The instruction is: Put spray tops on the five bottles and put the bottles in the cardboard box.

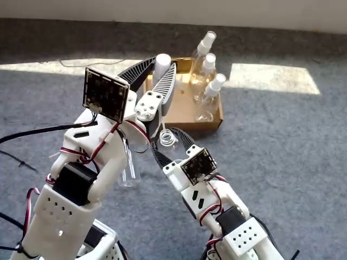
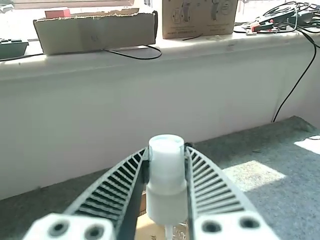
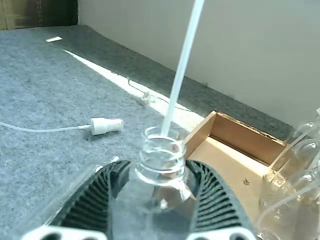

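My left gripper (image 1: pixel 161 67) (image 2: pixel 166 156) is shut on a white spray top (image 1: pixel 162 61) (image 2: pixel 166 175), held above the cardboard box's near edge. The top's thin dip tube (image 3: pixel 182 65) runs down into the open threaded neck of a clear bottle (image 1: pixel 168 136) (image 3: pixel 160 162). My right gripper (image 1: pixel 169 143) (image 3: pixel 159 176) is shut on that bottle, just in front of the box (image 1: pixel 184 111) (image 3: pixel 227 150). Three capped bottles (image 1: pixel 209 76) (image 3: pixel 295 170) stand in the box's far right part. Another spray top (image 3: pixel 106 125) lies on the carpet with its tube stretched out.
A further clear bottle (image 1: pixel 130 169) sits on the grey carpet under the left arm, partly hidden. A pale wall (image 1: pixel 173 11) runs behind the box. Black cables (image 1: pixel 32 132) trail at the left.
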Controlling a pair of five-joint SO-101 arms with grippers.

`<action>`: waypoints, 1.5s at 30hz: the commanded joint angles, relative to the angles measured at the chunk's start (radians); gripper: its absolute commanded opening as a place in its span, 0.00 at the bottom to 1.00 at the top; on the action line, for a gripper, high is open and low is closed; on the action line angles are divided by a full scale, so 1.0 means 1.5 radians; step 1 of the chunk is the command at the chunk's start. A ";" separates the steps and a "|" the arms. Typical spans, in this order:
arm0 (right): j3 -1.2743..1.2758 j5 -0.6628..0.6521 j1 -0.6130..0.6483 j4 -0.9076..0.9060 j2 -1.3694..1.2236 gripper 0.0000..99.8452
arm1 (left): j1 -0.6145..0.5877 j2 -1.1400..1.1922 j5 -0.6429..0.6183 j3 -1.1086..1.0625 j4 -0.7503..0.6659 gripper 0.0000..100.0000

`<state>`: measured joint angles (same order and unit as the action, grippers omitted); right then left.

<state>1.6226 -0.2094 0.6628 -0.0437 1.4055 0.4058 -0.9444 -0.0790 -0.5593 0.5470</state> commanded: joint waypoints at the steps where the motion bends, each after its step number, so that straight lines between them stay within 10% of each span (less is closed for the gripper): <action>1: -0.006 -0.001 -0.008 0.015 0.009 0.00 | -0.004 -0.006 -0.002 -0.027 -0.017 0.01; 20: -0.011 0.060 -0.061 0.012 0.009 0.00 | 0.067 -0.172 -0.002 -0.236 0.072 0.01; 25: -0.008 0.065 -0.059 0.011 0.009 0.00 | 0.067 -0.175 0.000 -0.293 0.072 0.15; 45: -0.006 0.065 -0.059 0.011 0.009 0.00 | 0.021 -0.146 0.001 -0.150 0.106 0.19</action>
<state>1.6226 -0.1204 0.5861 -0.0437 1.4055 0.4534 -1.1699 -0.0790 -0.7695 0.7096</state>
